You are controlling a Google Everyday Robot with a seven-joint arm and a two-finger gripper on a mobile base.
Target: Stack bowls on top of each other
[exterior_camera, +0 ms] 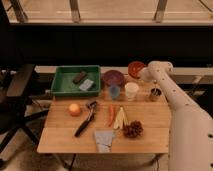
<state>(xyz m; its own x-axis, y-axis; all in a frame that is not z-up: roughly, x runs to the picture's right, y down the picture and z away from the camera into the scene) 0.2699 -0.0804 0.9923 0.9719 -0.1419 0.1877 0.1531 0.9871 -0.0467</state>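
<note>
Arm: the white arm point(175, 100) comes up along the right edge of the table point(65, 137), bends over the back right corner and drops down.
Hand: the hand point(155, 94) is raised at the back, at the red-orange bowl's right rim. Fingers pulled tight together, narrow; whether anything is pinched between them, I can't tell.
Red-orange bowl: the red-orange bowl point(135, 68) is at the back edge, right of centre, just beside the arm's bend, with the hand at its rim.
Purple bowl: the dark purple bowl point(114, 77) is upright beside it, nearer the middle, just right of the green tray point(62, 86). The bowls sit side by side, not stacked.
Cups: the blue cup point(114, 91) stands just in front of the purple bowl, with the cream cup to its right.
Tray: back left corner, holding a grey sponge point(86, 84) and a dark block point(79, 77).
Front of table: an orange fruit point(74, 109), a dark-handled utensil point(84, 121), a red strip point(111, 114), yellow sticks point(119, 119), a dark red cluster point(133, 130) and a grey cloth point(104, 139).
</note>
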